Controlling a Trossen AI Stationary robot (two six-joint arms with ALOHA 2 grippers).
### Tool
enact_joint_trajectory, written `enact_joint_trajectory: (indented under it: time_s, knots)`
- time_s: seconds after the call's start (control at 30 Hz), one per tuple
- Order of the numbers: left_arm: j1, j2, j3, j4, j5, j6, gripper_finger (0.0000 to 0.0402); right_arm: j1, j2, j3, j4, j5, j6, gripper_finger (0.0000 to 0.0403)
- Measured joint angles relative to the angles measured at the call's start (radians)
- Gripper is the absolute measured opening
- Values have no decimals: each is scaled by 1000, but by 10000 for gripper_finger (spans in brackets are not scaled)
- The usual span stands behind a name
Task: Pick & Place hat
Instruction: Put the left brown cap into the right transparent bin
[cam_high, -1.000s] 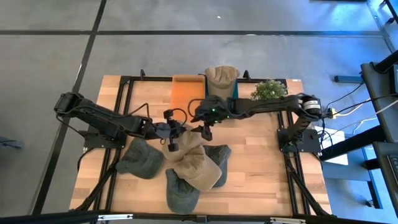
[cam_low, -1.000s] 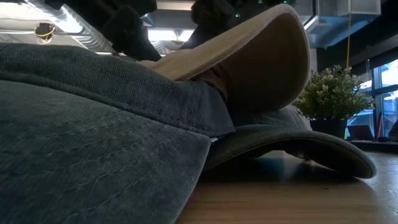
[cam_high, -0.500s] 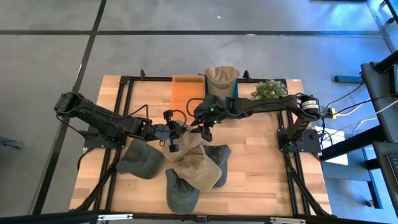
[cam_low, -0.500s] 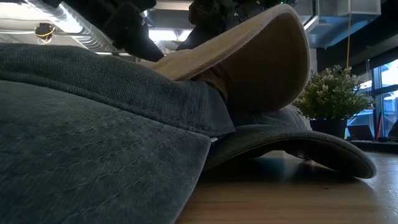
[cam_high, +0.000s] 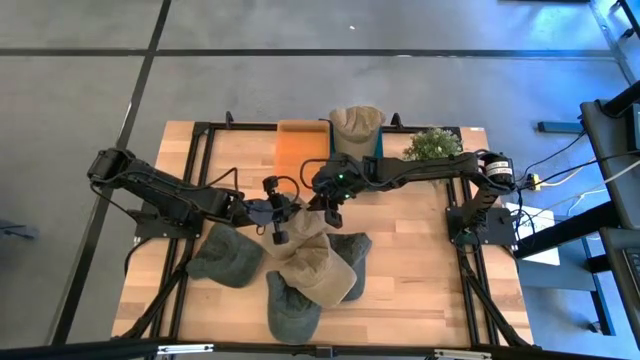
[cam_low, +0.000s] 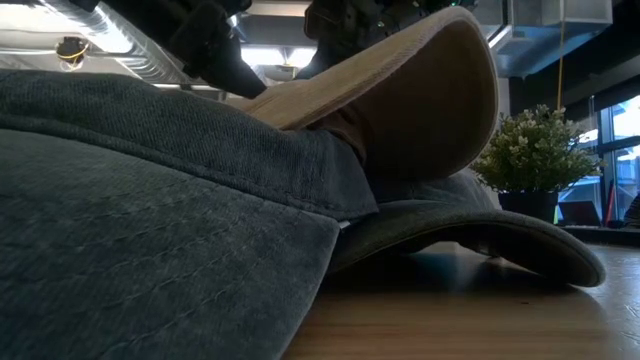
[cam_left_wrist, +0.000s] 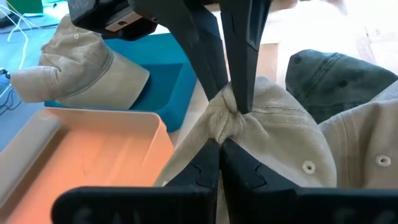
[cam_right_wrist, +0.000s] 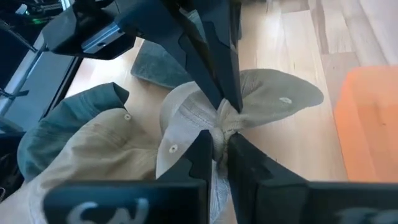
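Observation:
A tan hat (cam_high: 303, 232) lies on top of a pile of hats at the table's middle, its brim raised in the low view (cam_low: 420, 90). My left gripper (cam_left_wrist: 219, 144) reaches it from the table's left and my right gripper (cam_right_wrist: 216, 142) from the right. Tip to tip, both are shut on one gathered bunch of its crown. In the high view they show as the left gripper (cam_high: 290, 220) and the right gripper (cam_high: 326, 212). Another tan hat (cam_high: 355, 124) sits on a teal bin (cam_left_wrist: 158, 81) at the far edge. My left gripper pinches the bunched cloth of the tan hat's crown (cam_left_wrist: 225, 124) between its two fingertips, slanting down from the table's left. The cloth is gathered into folds there. The rest of the hat lies on the hats below. My right gripper pinches the same gathered bunch of the crown (cam_right_wrist: 225, 129) between its two fingers, slanting down from the table's right, opposite the left fingers (cam_right_wrist: 214, 74). The hat's cloth puckers toward the pinch, and its body rests on the pile.
Green hats (cam_high: 225, 255), (cam_high: 290, 305), (cam_high: 352, 245) and a second tan hat (cam_high: 325, 272) lie piled toward the near edge. An orange tray (cam_high: 300, 142) stands beside the teal bin and a potted plant (cam_high: 432, 145) at the far right. A green hat (cam_low: 150, 220) fills the low view.
My right gripper has shut its fingers on the tan hat's crown, gathering the cloth opposite my left gripper. Both arms have stayed in place and the hat still lies on the pile.

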Motion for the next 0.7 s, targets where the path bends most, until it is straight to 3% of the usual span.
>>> enact_joint_trajectory:
  time_s: [0.47, 0.7]
  knots:
    - [0, -6, 0, 5, 35, -47, 62, 0, -53, 0, -19, 7, -51, 32]
    - [-13, -83, 0, -17, -12, 4, 114, 4, -107, 126, -283, 158, -213, 32]
